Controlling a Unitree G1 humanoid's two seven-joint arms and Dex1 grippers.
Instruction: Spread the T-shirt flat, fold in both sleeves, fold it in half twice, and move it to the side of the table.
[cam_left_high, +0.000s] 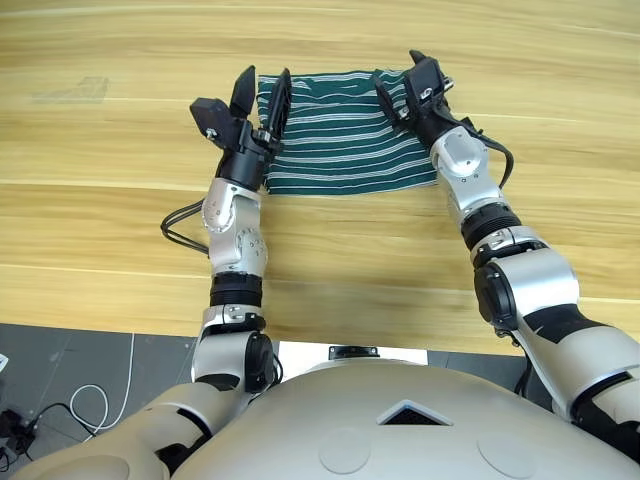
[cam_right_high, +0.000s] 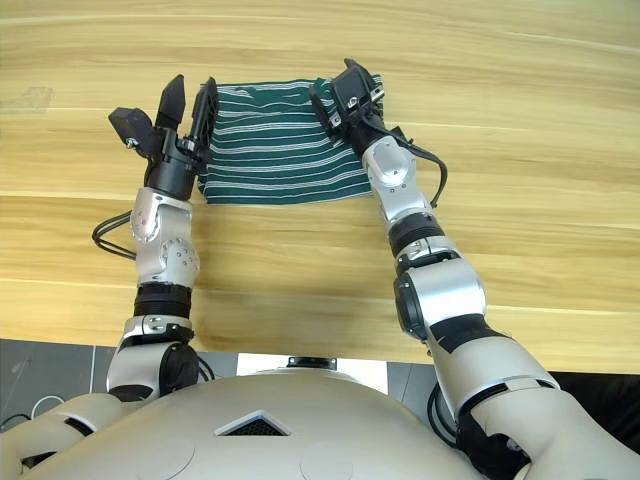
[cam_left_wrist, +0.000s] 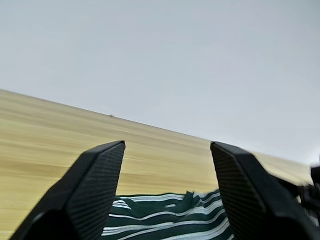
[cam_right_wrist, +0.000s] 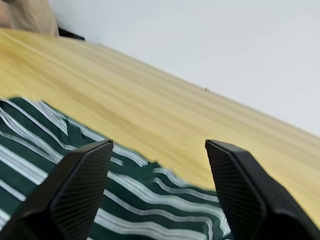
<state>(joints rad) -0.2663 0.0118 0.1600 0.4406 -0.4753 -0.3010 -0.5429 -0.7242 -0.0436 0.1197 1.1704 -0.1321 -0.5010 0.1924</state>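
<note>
Wood-grain table (cam_left_high: 330, 280) runs from its near edge out to the T-shirt (cam_left_high: 340, 135), which lies well in from that edge, between the two grippers. The left gripper (cam_left_high: 265, 80) stands at the shirt's left edge with its fingers (cam_left_wrist: 95, 195) spread wide and nothing gripped between them. One finger overlaps the cloth's edge in the head views, but I cannot tell whether it touches. The right gripper (cam_left_high: 400, 72) sits over the shirt's far right corner, and its fingers (cam_right_wrist: 80, 190) are likewise parted and grasp nothing; striped cloth shows below the gap between them. The T-shirt is dark green with thin white stripes and is folded into a compact rectangle. Its near edge is straight, while the far edge is slightly rumpled, most of all at the far right corner.
</note>
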